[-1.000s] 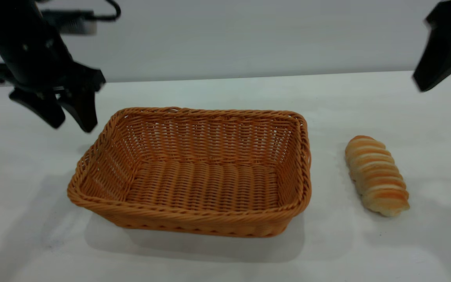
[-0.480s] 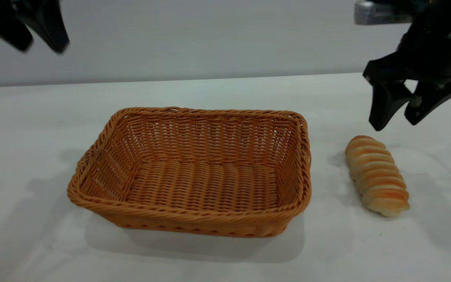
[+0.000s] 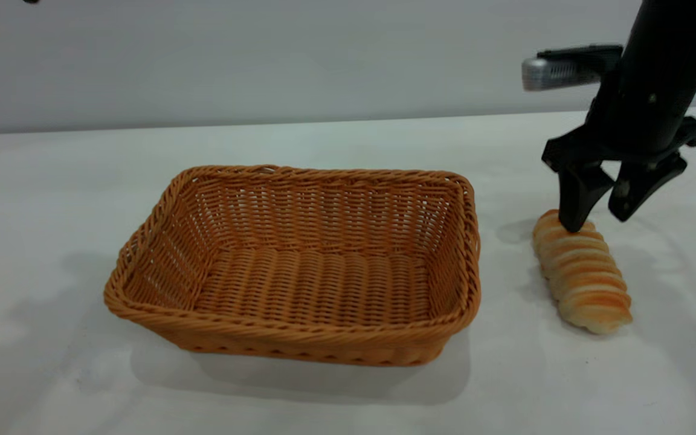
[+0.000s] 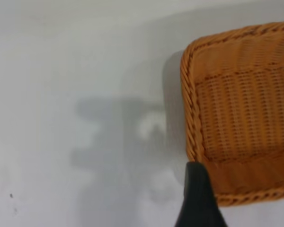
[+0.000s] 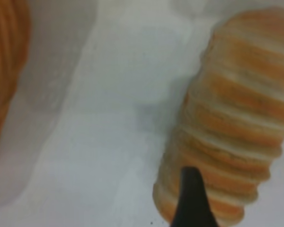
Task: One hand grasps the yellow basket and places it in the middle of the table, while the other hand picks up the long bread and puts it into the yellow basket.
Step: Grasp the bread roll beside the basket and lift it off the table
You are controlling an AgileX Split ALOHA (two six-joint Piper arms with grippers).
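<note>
The yellow basket (image 3: pixel 299 266) stands empty near the middle of the table (image 3: pixel 348 139). The long bread (image 3: pixel 580 272) lies on the table to its right, apart from it. My right gripper (image 3: pixel 597 222) is open and points down over the bread's far end. Its left fingertip (image 3: pixel 574 225) is at the crust and the other hangs past the bread's far right side. In the right wrist view one finger (image 5: pixel 193 198) overlaps the bread (image 5: pixel 236 118). My left gripper is high at the upper left. Its wrist view shows one finger (image 4: pixel 196 198) over the basket's corner (image 4: pixel 236 118).
White tabletop lies all round the basket and the bread. A grey wall runs along the back. A grey camera block (image 3: pixel 565 67) sticks out from the right arm. The basket's edge (image 5: pixel 4 71) shows in the right wrist view.
My right gripper came down and to the left, from the upper right to the bread's far end. My left gripper rose away from the basket's left end, out of the top left.
</note>
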